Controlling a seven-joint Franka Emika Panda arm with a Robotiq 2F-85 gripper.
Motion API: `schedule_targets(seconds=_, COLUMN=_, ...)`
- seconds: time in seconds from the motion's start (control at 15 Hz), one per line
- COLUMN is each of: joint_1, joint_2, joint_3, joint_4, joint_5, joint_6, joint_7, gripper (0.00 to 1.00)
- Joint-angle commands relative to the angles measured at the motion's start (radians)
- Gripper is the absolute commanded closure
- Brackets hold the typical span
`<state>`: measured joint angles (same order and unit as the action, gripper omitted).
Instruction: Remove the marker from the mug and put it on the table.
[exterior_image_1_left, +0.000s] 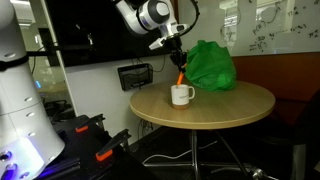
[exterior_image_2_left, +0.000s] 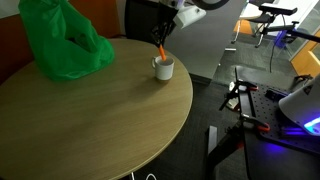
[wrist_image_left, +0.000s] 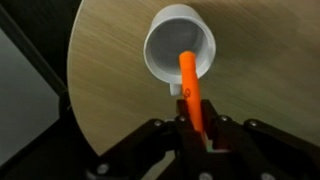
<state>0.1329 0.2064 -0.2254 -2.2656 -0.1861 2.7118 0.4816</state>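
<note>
The white mug (exterior_image_1_left: 181, 95) stands on the round wooden table (exterior_image_1_left: 230, 108); it also shows in the other exterior view (exterior_image_2_left: 163, 67) and the wrist view (wrist_image_left: 178, 45). The orange-red marker (wrist_image_left: 190, 90) is clamped between my gripper's (wrist_image_left: 197, 128) fingers, its lower end still over or just inside the mug's mouth. In both exterior views the marker (exterior_image_1_left: 180, 77) (exterior_image_2_left: 161, 53) stands tilted above the mug, with the gripper (exterior_image_1_left: 174, 47) (exterior_image_2_left: 166, 32) directly over it.
A large green bag (exterior_image_1_left: 210, 65) sits on the table right behind the mug; it shows too in an exterior view (exterior_image_2_left: 60, 45). A black monitor and wall box are behind the table. Cables lie on the floor beside it.
</note>
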Motion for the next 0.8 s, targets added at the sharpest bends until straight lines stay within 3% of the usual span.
schedule_targets(seconds=0.0, joint_1=-0.055, joint_2=-0.099, joint_3=0.096, joint_4=-0.060, joint_5=0.124, joint_6=-0.043, joint_7=-0.096, gripper=0.95)
schedule_targets(seconds=0.2, joint_1=-0.074, joint_2=-0.122, joint_3=0.187, joint_4=-0.089, joint_5=0.328, joint_6=-0.055, joint_7=-0.250, gripper=0.95)
schedule_targets(seconds=0.33, joint_1=-0.077, joint_2=-0.087, joint_3=0.242, joint_4=-0.064, joint_5=0.473, joint_6=-0.135, joint_7=-0.354, gripper=0.95)
schedule_targets(seconds=0.53, joint_1=-0.058, joint_2=0.000, joint_3=0.256, joint_4=-0.009, joint_5=0.438, joint_6=-0.263, joint_7=-0.279, gripper=0.95)
schedule_targets(seconds=0.73, joint_1=-0.042, joint_2=0.103, joint_3=0.249, joint_4=0.038, joint_5=0.387, joint_6=-0.295, joint_7=-0.215, gripper=0.95)
